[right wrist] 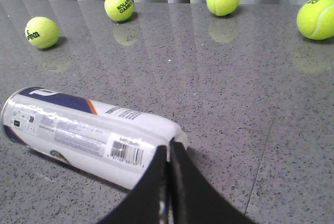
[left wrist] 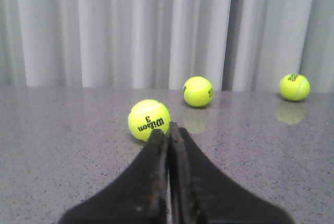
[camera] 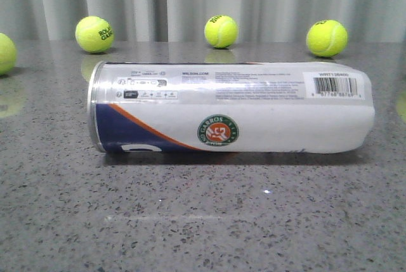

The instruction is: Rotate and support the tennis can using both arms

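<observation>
Far-left tennis ball (camera: 5, 53) edge-cropped.

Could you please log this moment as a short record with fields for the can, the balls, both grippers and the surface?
can: clear plastic Wilson tennis can with white and navy label, lying on its side, silver rim toward the robot's left
balls: yellow-green tennis balls spread along the far edge, apart from the can
left gripper: black fingers shut, holding nothing, pointing at a ball
right gripper: black fingers shut, close to the can's closed end; contact unclear
surface: grey speckled table
</observation>
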### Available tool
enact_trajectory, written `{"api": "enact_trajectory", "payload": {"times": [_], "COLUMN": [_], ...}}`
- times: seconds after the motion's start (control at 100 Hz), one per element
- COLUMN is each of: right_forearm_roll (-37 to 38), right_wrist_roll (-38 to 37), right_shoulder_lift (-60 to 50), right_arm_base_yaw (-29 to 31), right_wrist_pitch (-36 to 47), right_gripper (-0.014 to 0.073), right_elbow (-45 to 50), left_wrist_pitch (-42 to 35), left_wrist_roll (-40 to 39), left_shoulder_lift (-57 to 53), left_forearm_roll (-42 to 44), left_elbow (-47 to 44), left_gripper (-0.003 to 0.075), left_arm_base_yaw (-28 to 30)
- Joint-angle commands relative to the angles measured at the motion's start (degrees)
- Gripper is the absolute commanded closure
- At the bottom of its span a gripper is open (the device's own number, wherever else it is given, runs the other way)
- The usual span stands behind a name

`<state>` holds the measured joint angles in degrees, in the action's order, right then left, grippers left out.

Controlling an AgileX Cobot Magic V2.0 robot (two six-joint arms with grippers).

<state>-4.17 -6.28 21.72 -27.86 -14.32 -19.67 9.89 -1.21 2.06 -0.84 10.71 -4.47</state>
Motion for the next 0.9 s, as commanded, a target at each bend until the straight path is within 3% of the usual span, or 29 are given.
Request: {"api": "enact_trajectory", "payload": {"times": [0.0, 0.2, 0.57, 0.69, 0.81, 0.89], "right_forearm_roll": [0.42, 0.42, 0.42, 0.42, 0.42, 0.42], "right_wrist_roll": [0.07, 0.07, 0.07, 0.07, 0.07, 0.07], "right_shoulder_lift": [0.22, 0.22, 0.22, 0.22, 0.22, 0.22], "right_arm_base_yaw": [0.1, 0.1, 0.1, 0.1, 0.1, 0.1], "right_wrist_pitch": [4.22, 4.22, 4.22, 4.22, 4.22, 4.22], "right_gripper": [0.0651, 0.0651, 0.0651, 0.0651, 0.0651, 0.0651], "right_elbow": [-1.4, -1.4, -1.4, -1.4, -1.4, -1.4], "left_wrist_pitch": [1.79, 12.63, 20.51, 22.57, 22.43, 22.56], "left_wrist_roll": [-0.61, -0.61, 1.21, 2.88, 4.21, 4.83], "left_shoulder_lift": [4.82, 14.63, 32.51, 37.59, 41.95, 44.53], "left_forearm_roll": [-1.5, -5.11, -5.62, -6.08, -6.36, -6.77], "left_elbow": [5.52, 15.06, 27.33, 31.66, 34.9, 37.03], "left_gripper": [0.0741, 0.0741, 0.072, 0.0556, 0.023, 0.0111], "left_arm_base_yaw": [0.16, 0.16, 0.16, 0.16, -0.35, -1.12]}}
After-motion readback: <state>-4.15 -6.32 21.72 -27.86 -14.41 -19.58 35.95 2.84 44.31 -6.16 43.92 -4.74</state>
